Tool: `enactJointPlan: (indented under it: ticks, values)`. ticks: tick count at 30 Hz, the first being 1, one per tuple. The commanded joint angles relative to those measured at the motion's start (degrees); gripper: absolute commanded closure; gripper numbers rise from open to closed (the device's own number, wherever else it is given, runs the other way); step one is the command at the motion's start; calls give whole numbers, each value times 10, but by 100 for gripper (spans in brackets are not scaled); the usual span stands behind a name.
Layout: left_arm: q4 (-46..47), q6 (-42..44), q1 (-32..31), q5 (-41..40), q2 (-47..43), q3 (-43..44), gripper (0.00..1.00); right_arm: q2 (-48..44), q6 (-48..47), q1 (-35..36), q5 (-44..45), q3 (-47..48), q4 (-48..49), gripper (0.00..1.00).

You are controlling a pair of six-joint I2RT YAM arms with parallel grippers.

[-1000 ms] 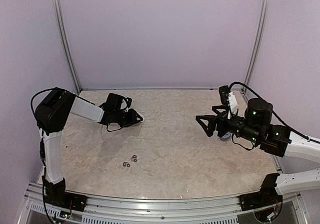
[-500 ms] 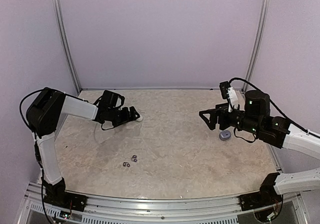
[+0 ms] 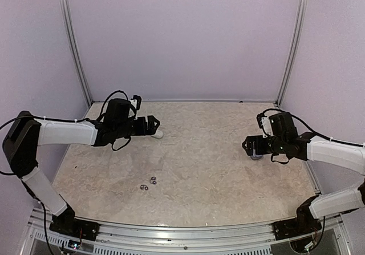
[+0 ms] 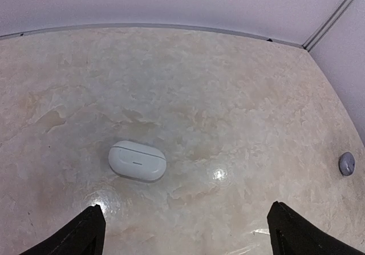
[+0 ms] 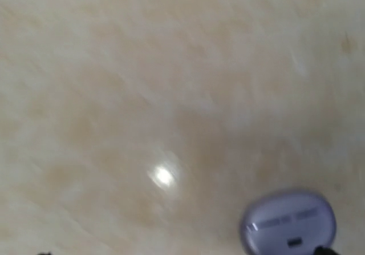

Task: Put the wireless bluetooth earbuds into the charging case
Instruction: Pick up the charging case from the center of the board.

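- Shows the left gripper (image 4: 185,209) spread wide with nothing between the fingertips, hovering just short of the white case (image 4: 137,161) at the far left of the table (image 3: 205,169).
- Finds that case flat on its base with the lid shut, clear of both fingertips. Probably parked there for working room, well away from the buds.
- Puts its long axis across the left wrist view, dipping slightly to the right, with a faint mark on the near face turned toward the gripper.
- Catches the right gripper (image 3: 251,145) equally spread and holding nothing, low over the grey-purple case (image 5: 288,221) at the right side of the table. Cannot tell from the blurred wrist view whether touching or not.
- Has this second case lying flat too, apparently closed, with its long axis across the right wrist view and rising a little to the right.
- Places the earbuds (image 3: 153,180) loose on the bare table near the front middle, well apart from both cases and both grippers.
- Makes out only a few small dark ones, close together and too tiny to give a heading or long axis. Finds no white ones at this scale.
- Suggests a job barely begun, with none of the visible buds inserted. Calls for a lid to be opened, most likely one gripper steadying a case, before any bud goes in.
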Motion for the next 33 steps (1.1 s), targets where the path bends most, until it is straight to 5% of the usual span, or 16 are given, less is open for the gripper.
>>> enactJointPlan:
  ticks: [1,20,33]
  values:
    - [66,54,-23,-35,-54,-30,1,40,-14,-21,32,-24,1,1]
    - [194,79,-25,169,-118,-80,1,247,-125,-101,-13,57,-4,1]
    - [224,66,-18,181,-115,-90,1,282,-147,-101,-77,74,-10,25]
